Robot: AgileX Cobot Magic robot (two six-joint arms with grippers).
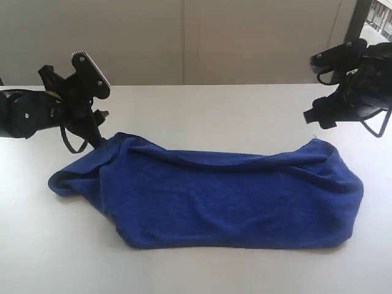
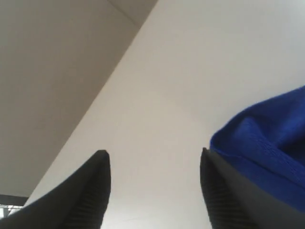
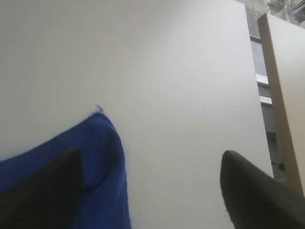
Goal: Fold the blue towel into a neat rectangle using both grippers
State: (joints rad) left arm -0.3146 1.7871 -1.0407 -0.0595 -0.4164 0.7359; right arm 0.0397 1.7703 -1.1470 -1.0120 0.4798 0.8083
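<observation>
The blue towel lies doubled over on the white table, its long side running left to right, with rumpled ends. My left gripper hangs at the towel's far left corner. In the left wrist view that gripper is open with only table between its fingers, and the towel lies below, beyond one finger. My right gripper hovers just above the far right corner. Seen from the right wrist, it is open, and the towel's corner lies below it beside one finger.
A pale wall runs behind the table's far edge. A dark frame and shelving stand at the back right. Bare tabletop surrounds the towel.
</observation>
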